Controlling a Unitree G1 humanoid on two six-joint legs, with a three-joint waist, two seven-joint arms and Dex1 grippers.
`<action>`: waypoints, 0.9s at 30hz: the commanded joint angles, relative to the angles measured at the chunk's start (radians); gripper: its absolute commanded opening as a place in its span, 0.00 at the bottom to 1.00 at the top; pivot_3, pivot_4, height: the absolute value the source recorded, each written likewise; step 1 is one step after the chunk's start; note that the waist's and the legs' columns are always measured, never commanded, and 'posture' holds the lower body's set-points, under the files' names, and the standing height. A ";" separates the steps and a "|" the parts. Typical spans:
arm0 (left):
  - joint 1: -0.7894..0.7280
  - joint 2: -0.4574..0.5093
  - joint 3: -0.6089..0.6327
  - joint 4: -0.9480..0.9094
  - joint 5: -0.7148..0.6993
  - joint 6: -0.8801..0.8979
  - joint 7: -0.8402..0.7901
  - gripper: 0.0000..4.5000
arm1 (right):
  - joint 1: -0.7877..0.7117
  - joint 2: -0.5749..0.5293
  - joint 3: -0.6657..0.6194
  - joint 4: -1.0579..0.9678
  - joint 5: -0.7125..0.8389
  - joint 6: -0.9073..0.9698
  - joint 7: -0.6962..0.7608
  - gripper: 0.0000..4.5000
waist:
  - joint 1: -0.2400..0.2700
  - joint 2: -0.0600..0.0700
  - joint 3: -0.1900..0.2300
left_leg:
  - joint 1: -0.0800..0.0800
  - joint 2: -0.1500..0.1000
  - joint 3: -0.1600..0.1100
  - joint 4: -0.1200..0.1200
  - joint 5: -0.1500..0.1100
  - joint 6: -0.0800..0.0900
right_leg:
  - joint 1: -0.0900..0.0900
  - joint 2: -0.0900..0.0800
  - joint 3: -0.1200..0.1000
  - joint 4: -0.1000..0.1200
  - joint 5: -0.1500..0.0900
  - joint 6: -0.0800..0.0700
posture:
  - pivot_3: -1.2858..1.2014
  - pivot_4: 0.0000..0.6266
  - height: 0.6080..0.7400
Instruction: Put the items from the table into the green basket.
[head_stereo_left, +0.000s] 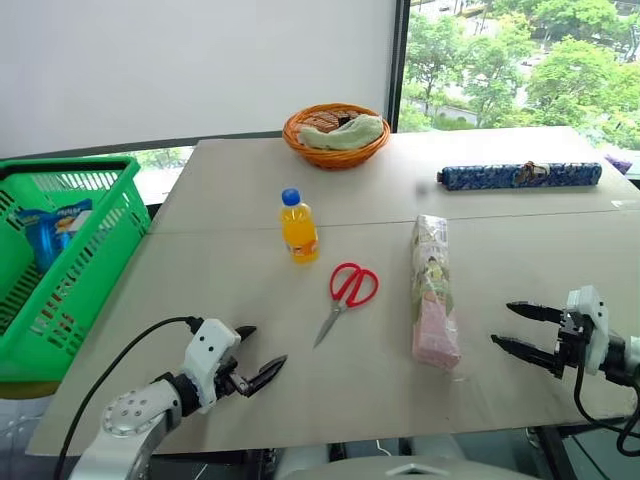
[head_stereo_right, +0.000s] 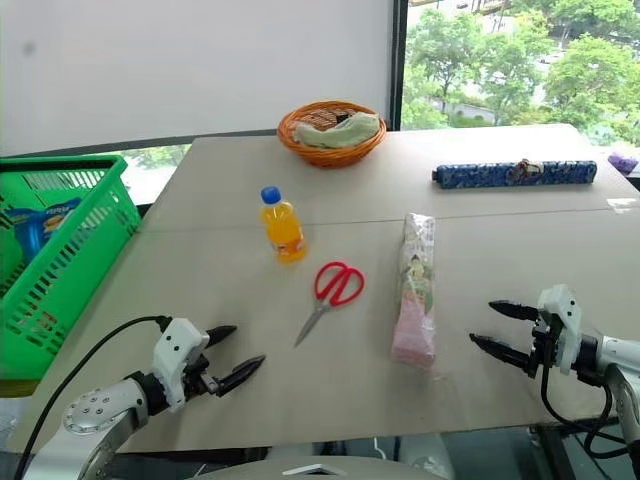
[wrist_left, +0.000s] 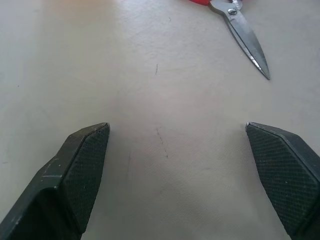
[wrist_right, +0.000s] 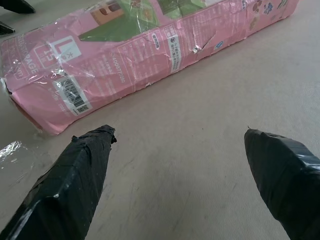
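Left gripper (head_stereo_left: 258, 352): fingers spread wide, empty, low over the near left part of the table (head_stereo_left: 230, 290).
Right gripper (head_stereo_left: 520, 327): fingers parted wide, holding nothing, near the table's right edge, tips aimed at the packet.
Scissors (head_stereo_left: 345, 295): red handles, blades closed, flat on the table – blade tip points toward the left gripper, near it but apart.
Packet (head_stereo_left: 433, 290): long, clear-wrapped, pink and green, lying lengthwise; its pink near end is just beside the right gripper's tips, not touching.
Orange drink bottle (head_stereo_left: 298, 227): upright, blue cap, beyond the scissors, just this side of the table's seam, well apart from both grippers.
Green basket (head_stereo_left: 75, 255): off the table's left edge – a blue-and-white pack lies inside it.
Far table: round orange wicker basket (head_stereo_left: 335, 134) with a pale cloth in it; a long blue patterned roll (head_stereo_left: 520, 176) to the right.
Room: white wall behind; window at right with green trees outside.
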 joint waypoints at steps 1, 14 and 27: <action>0.010 0.019 0.029 -0.024 -0.028 -0.004 -0.031 1.00 | -0.006 -0.017 -0.051 -0.001 0.035 -0.023 0.035 1.00 | 0.003 0.000 0.000 | 0.000 0.000 0.000 -0.001 0.000 0.000 | 0.000 0.000 0.000 0.000 0.000 0.000 | 0.49 0.00 1.00; -0.009 0.008 -0.042 -0.144 -0.043 0.080 -0.016 1.00 | 0.022 0.003 -0.091 -0.013 0.073 -0.040 0.032 1.00 | 0.007 0.000 0.000 | 0.000 -0.001 0.001 -0.007 0.000 0.000 | 0.000 0.000 0.000 -0.005 0.000 0.000 | 0.48 0.00 1.00; -0.176 -0.047 -0.220 -0.305 0.063 0.401 0.239 1.00 | 0.100 -0.152 -0.199 -0.396 0.305 0.190 0.110 1.00 | 0.005 0.001 0.000 | 0.001 -0.001 0.002 -0.007 0.000 0.000 | 0.000 0.000 0.001 -0.005 0.000 0.000 | 0.46 0.00 1.00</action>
